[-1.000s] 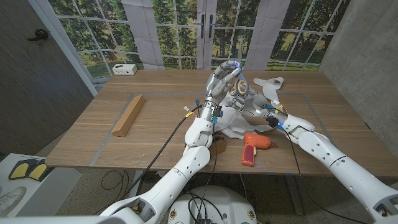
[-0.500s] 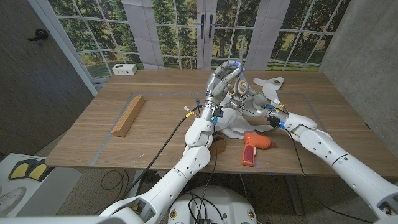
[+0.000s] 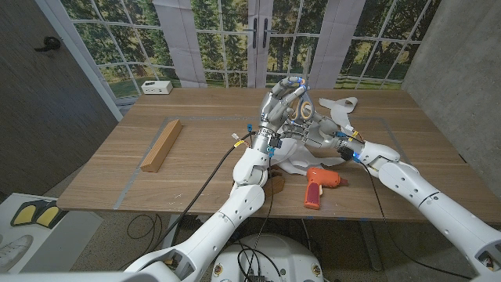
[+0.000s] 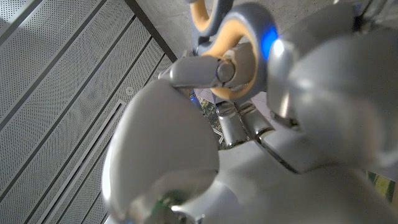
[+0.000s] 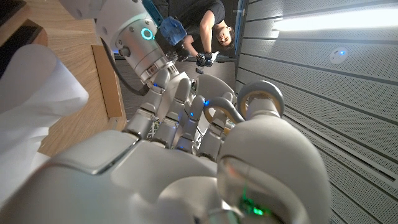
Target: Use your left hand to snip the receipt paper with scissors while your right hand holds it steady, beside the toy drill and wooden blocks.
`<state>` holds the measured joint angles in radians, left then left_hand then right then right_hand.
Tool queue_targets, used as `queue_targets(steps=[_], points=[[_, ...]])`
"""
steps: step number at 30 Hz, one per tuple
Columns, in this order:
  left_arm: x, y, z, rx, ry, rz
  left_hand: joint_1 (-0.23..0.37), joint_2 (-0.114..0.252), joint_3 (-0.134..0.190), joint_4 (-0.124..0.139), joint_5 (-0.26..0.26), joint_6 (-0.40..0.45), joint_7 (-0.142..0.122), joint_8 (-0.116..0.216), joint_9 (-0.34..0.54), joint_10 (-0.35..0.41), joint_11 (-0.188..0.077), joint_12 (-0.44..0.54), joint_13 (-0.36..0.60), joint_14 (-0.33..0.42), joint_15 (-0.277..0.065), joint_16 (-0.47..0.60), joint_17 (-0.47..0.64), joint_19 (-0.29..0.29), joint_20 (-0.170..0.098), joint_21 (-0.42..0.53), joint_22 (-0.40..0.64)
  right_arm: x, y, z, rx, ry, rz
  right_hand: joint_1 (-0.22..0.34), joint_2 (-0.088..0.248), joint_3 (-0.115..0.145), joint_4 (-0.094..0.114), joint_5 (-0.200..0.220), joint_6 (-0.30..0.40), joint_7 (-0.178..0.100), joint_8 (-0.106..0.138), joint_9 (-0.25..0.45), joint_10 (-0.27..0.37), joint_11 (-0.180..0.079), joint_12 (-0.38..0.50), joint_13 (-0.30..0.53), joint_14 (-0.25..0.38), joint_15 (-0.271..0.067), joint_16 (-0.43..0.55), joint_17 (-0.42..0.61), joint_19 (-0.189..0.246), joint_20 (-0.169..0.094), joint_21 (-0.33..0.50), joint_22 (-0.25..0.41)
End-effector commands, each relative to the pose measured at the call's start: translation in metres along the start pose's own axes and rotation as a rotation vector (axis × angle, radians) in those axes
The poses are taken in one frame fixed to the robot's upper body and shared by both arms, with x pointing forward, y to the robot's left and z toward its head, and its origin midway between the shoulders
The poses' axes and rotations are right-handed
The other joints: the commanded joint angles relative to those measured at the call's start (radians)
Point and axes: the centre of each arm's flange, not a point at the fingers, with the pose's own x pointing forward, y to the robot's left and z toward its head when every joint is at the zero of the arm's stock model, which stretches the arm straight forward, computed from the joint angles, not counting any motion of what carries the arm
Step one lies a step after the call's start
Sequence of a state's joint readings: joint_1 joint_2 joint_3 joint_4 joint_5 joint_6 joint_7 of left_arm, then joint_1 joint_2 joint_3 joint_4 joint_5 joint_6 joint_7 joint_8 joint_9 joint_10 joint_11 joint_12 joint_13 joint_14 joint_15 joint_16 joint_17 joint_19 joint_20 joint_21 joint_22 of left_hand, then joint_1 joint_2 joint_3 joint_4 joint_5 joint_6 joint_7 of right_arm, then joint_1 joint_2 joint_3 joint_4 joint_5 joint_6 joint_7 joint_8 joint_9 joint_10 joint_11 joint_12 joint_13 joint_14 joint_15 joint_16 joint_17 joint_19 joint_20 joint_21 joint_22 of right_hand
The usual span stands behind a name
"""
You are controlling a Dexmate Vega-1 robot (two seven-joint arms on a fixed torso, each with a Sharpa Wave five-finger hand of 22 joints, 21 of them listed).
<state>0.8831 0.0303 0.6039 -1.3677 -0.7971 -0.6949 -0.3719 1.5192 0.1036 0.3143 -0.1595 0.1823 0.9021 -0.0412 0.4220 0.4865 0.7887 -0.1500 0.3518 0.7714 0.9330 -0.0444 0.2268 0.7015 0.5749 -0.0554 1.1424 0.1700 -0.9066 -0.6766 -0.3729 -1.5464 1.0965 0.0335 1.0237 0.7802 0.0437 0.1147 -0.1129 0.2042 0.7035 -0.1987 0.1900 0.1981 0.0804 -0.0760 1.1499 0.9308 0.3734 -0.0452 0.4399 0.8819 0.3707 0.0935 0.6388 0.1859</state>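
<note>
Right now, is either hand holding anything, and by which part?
The left hand holds the scissors by their handle loops. Whether the right hand grips the receipt paper cannot be told.

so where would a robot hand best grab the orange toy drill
Probably the handle of the toy drill, which points toward the table's near edge; the thicker body lies farther back. Come from the near side, closing across the handle. The right robot hand is nearer but raised at the scissors' handles.
</note>
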Motion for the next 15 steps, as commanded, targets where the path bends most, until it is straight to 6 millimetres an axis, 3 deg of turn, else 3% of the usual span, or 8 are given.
queue_targets(steps=[1, 3, 6, 9, 14, 15], points=[[-0.0001, -0.0025, 0.0005, 0.019, -0.002, -0.024, 0.015, 0.002, 0.002, -0.003, 0.003, 0.011, 0.001, 0.001, 0.002, 0.007, -0.001, 0.008, 0.001, 0.085, -0.174, 0.005, 0.004, 0.010, -0.139, 0.001, 0.005, -0.0054, -0.0008, 0.0014, 0.003, -0.014, -0.012, -0.002, -0.013, -0.009, -0.002, 0.009, -0.004, -0.007, 0.010, 0.007, -0.103, 0.031, -0.097, -0.067, -0.053, -0.040, -0.077, -0.070, -0.020, 0.007, -0.016, 0.001], [-0.0005, -0.0024, -0.0001, 0.017, 0.000, -0.025, 0.015, 0.002, 0.002, -0.003, 0.003, 0.012, 0.000, 0.001, 0.002, 0.006, -0.001, 0.009, 0.002, 0.085, -0.173, 0.005, 0.004, 0.010, -0.140, 0.001, 0.005, -0.0068, -0.0010, 0.0019, 0.017, -0.033, -0.022, -0.001, -0.015, -0.014, -0.002, 0.009, -0.007, -0.007, 0.012, 0.009, -0.138, 0.045, -0.167, -0.127, -0.105, -0.025, -0.125, -0.117, -0.026, 0.016, -0.026, 0.002], [-0.0005, -0.0027, 0.0001, 0.024, 0.000, -0.028, 0.015, 0.001, 0.002, -0.003, 0.003, 0.015, 0.004, 0.002, 0.000, 0.008, 0.000, 0.008, 0.001, 0.085, -0.173, 0.006, 0.006, 0.012, -0.141, 0.000, 0.004, -0.0094, -0.0018, 0.0024, 0.032, -0.053, -0.043, 0.000, -0.018, -0.020, -0.003, 0.007, -0.005, 0.002, 0.015, 0.011, -0.156, 0.058, -0.233, -0.194, -0.136, 0.003, -0.161, -0.161, -0.047, 0.024, -0.041, 0.001], [0.0001, -0.0035, 0.0012, 0.033, 0.001, -0.032, 0.016, 0.002, 0.002, -0.003, 0.003, 0.016, 0.005, 0.001, 0.000, 0.009, 0.000, 0.008, 0.000, 0.085, -0.173, 0.006, 0.006, 0.012, -0.141, -0.001, 0.004, -0.0114, -0.0036, 0.0010, 0.046, -0.060, -0.060, 0.006, -0.019, -0.021, -0.006, 0.006, -0.007, 0.005, 0.014, 0.012, -0.169, 0.073, -0.273, -0.234, -0.148, 0.008, -0.178, -0.186, -0.057, 0.036, -0.050, 0.001], [0.0011, -0.0042, 0.0023, 0.048, 0.001, -0.041, 0.015, 0.000, 0.001, -0.003, 0.003, 0.015, 0.002, 0.001, 0.000, 0.010, 0.001, 0.008, -0.001, 0.085, -0.172, 0.007, 0.007, 0.013, -0.141, -0.001, 0.004, -0.0127, -0.0052, -0.0012, 0.057, -0.058, -0.060, 0.011, -0.022, -0.023, -0.009, 0.003, -0.016, 0.008, 0.012, 0.013, -0.134, 0.096, -0.298, -0.279, -0.163, 0.030, -0.196, -0.214, -0.062, 0.047, -0.059, -0.001], [0.0015, -0.0042, 0.0023, 0.049, 0.002, -0.042, 0.016, 0.001, 0.001, -0.003, 0.003, 0.015, 0.002, 0.001, 0.000, 0.010, 0.001, 0.009, 0.000, 0.085, -0.172, 0.007, 0.007, 0.012, -0.141, -0.001, 0.004, -0.0126, -0.0055, -0.0013, 0.061, -0.056, -0.060, 0.018, -0.022, -0.023, -0.012, 0.001, -0.017, 0.008, 0.013, 0.013, -0.111, 0.107, -0.317, -0.312, -0.165, 0.061, -0.204, -0.234, -0.059, 0.045, -0.064, -0.002]])
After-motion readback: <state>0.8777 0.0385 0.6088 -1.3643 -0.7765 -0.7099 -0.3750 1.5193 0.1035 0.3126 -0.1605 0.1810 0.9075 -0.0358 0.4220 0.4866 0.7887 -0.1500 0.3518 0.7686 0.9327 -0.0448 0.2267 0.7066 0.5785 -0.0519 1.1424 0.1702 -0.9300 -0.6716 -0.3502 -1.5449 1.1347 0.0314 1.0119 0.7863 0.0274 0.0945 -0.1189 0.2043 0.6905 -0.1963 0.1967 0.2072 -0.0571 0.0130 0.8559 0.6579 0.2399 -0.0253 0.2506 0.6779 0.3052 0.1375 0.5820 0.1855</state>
